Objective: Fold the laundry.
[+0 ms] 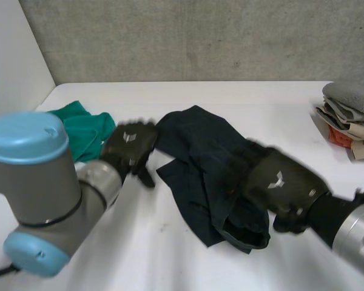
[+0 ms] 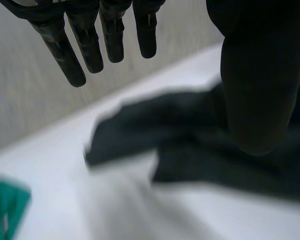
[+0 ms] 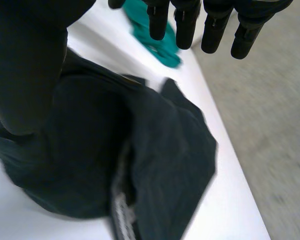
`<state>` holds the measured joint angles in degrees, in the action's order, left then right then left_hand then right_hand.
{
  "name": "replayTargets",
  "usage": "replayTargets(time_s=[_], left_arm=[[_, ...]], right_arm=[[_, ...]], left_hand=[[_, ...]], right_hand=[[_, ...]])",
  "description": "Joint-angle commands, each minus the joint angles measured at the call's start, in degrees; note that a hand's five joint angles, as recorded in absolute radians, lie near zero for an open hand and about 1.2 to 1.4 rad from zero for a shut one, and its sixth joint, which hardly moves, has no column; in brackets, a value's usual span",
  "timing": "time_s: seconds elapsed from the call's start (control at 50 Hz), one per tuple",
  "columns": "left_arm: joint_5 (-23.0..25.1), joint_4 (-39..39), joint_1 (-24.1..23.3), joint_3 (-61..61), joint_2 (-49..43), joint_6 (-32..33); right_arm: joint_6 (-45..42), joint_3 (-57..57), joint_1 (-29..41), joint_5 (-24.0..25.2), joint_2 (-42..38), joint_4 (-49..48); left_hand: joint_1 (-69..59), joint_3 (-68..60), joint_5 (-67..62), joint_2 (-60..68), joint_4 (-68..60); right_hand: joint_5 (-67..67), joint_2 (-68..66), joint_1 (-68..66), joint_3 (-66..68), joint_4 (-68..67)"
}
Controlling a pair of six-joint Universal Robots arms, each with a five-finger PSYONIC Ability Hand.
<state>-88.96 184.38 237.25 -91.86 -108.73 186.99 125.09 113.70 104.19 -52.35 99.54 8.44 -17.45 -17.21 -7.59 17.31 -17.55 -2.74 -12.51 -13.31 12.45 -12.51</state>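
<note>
A dark navy garment (image 1: 206,176) lies crumpled in the middle of the white table (image 1: 242,103). My left hand (image 1: 130,148) hovers at its near-left edge with straight fingers (image 2: 85,45), holding nothing; the dark cloth (image 2: 190,145) lies beyond its fingertips. My right hand (image 1: 279,182) is over the garment's right part, fingers (image 3: 210,25) straight and spread above the cloth (image 3: 155,150), gripping nothing.
A green cloth (image 1: 82,127) lies bunched at the table's left, behind my left hand; it also appears past my right fingertips (image 3: 155,35). A stack of folded grey and beige laundry (image 1: 352,118) sits at the right edge. A concrete wall (image 1: 200,36) stands behind.
</note>
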Motion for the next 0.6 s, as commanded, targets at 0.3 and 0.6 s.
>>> replayTargets(time_s=[0.3, 0.6], left_arm=[[-0.95, 3.27, -0.12, -6.93, 0.19, -2.33], [-0.6, 4.32, -0.74, -7.72, 1.07, -2.78]], right_arm=[[-15.33, -3.02, 7.69, -3.27, -22.62, -22.56], [10.18, -27.9, 5.24, -29.38, -40.01, -30.16]], left_hand=[[-2.35, -2.59, -2.22, 2.49, -2.26], [-2.35, -2.59, -2.22, 2.49, -2.26]], right_hand=[[-60.41, -60.64, -59.84, 60.7, -60.64], [-67.26, -67.49, -66.69, 67.55, -67.49]])
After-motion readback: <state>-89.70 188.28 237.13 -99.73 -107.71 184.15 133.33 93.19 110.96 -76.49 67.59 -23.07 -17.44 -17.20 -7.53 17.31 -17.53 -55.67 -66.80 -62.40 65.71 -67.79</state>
